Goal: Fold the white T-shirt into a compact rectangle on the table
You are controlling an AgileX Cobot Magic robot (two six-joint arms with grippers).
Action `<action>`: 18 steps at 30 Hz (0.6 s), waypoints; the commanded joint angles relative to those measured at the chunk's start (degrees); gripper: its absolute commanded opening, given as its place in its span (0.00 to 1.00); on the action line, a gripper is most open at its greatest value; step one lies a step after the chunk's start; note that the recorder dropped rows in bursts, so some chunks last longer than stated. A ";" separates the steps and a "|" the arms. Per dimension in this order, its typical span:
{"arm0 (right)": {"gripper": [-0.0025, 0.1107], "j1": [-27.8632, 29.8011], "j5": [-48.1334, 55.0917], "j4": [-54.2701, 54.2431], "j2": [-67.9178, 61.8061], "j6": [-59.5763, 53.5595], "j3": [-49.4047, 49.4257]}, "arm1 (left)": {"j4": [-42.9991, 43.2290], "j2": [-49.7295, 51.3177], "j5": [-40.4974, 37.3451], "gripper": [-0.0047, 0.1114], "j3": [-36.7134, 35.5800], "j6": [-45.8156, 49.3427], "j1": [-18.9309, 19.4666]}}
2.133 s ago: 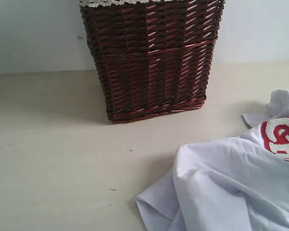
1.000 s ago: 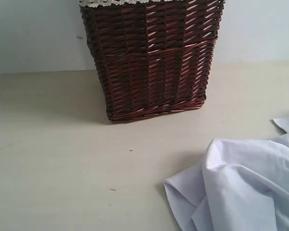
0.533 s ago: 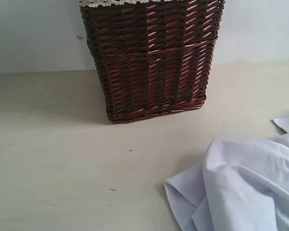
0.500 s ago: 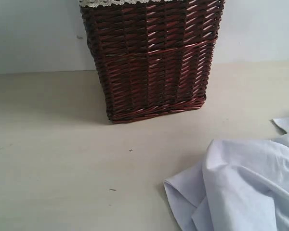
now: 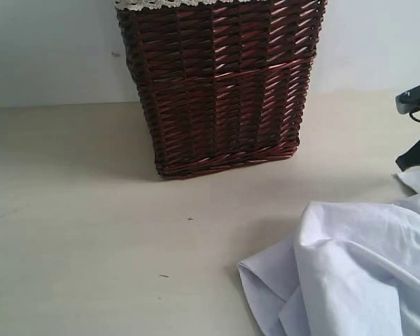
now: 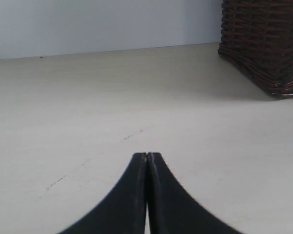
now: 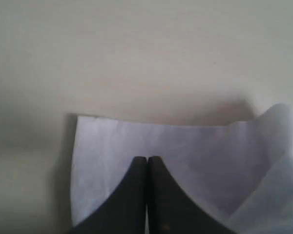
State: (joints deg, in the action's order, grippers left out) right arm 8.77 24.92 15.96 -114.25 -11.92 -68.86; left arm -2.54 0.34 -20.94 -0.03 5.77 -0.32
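— Where is the crumpled white cotton T-shirt [image 5: 357,266] lying?
— It is lying bunched on the pale beige flat table [image 5: 77,245], in front of the tall dark brown wicker basket [image 5: 220,91], toward its right.
— And the grippers?
— The black right gripper [image 7: 147,160] is hovering over a flat flap of the shirt, jaws pressed together. The black left gripper [image 6: 147,155] is sitting clenched and empty, well apart from the basket.
— Anything in the basket?
— Its inside is not showing, only its white lace trim [image 5: 168,4].

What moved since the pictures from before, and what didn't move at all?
The white T-shirt slid toward the right, and its red letters went out of sight. Then the right gripper came into the exterior view at the right edge, jaws shut, just by the shirt's far corner. The basket stayed put on the table.
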 commanded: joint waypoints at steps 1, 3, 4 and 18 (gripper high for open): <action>0.02 -0.12 1.32 -0.66 -1.20 -0.89 -0.71 | -0.02 -0.34 0.38 0.04 0.03 -0.01 -0.36; 0.02 -0.12 1.04 -0.66 -2.29 -0.89 -0.71 | -0.02 -0.34 0.38 0.04 0.03 -0.01 -0.36; 0.02 -0.12 0.88 -0.66 -3.05 -0.89 -0.71 | -0.02 -0.34 0.38 0.04 0.03 -0.01 -0.36; 0.02 -0.12 -17.98 -1.05 -11.49 1.59 -0.80 | -0.02 -0.34 0.38 0.04 0.03 -0.01 -0.36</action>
State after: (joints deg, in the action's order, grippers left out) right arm 8.77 11.48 15.38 -122.88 -11.99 -69.95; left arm -2.54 0.34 -20.94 -0.03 5.77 -0.32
